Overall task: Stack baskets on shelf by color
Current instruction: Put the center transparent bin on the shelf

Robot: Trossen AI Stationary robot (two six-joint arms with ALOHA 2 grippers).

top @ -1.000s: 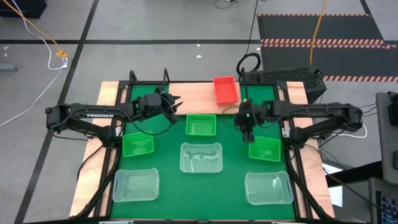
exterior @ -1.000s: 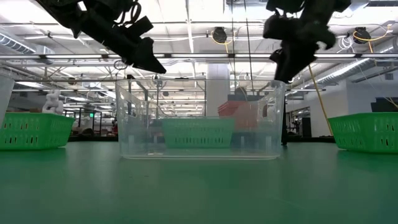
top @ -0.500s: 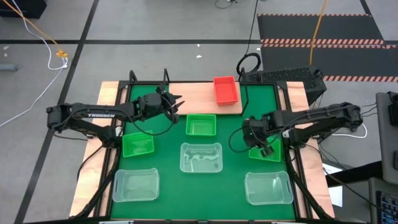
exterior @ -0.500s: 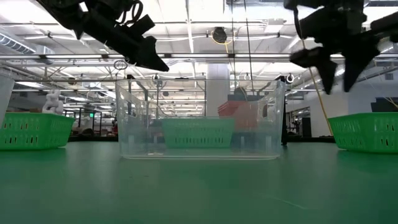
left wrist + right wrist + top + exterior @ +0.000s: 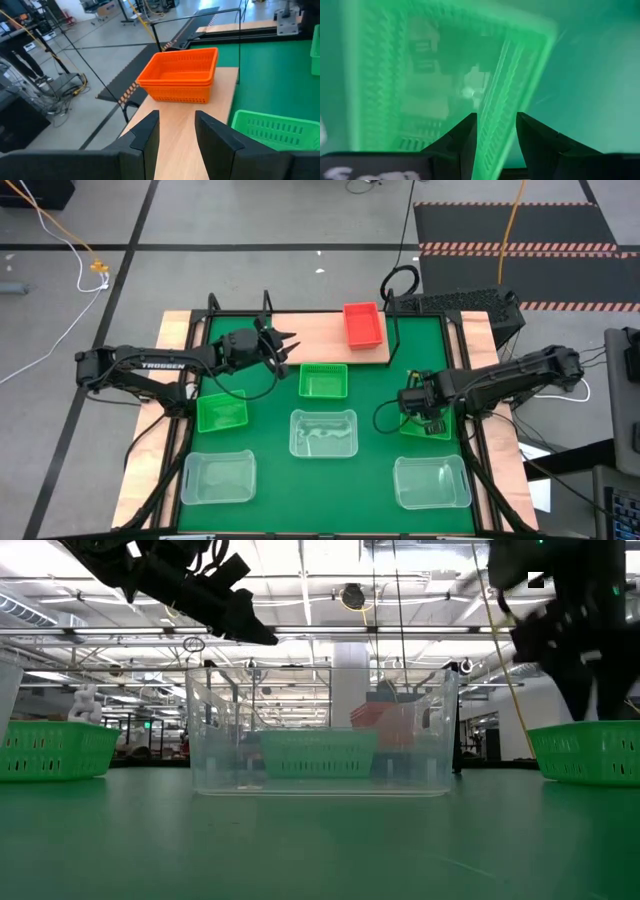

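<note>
A stack of red baskets [image 5: 364, 325] sits on the right part of the wooden shelf [image 5: 320, 332]; it also shows in the left wrist view [image 5: 180, 77]. My left gripper [image 5: 285, 343] hovers open over the shelf's left part. My right gripper [image 5: 423, 413] is open and low over the right green basket [image 5: 441, 426]. Two more green baskets rest on the mat, one mid-table [image 5: 323, 380] and one on the left [image 5: 221, 412]. Three clear baskets stand nearer: centre [image 5: 323, 433], left [image 5: 218, 477] and right [image 5: 432, 482]. My right gripper [image 5: 495, 120] points down with one finger on either side of the green basket's side wall [image 5: 502, 75]. The picture is blurred, and I cannot tell whether the fingers touch the wall. The basket rests flat on the mat.
The green mat [image 5: 375, 395] has bare room between the baskets. The shelf's black wire frame [image 5: 240, 305] rises at the far left. A black keyboard-like unit [image 5: 455, 305] lies past the far right corner. Wooden table edges flank the mat.
My right gripper has swung from beside the shelf's front edge toward the table's near right. It has come down over the right green basket and turned to point downward. My left arm has stayed about where it was. No basket has moved.
</note>
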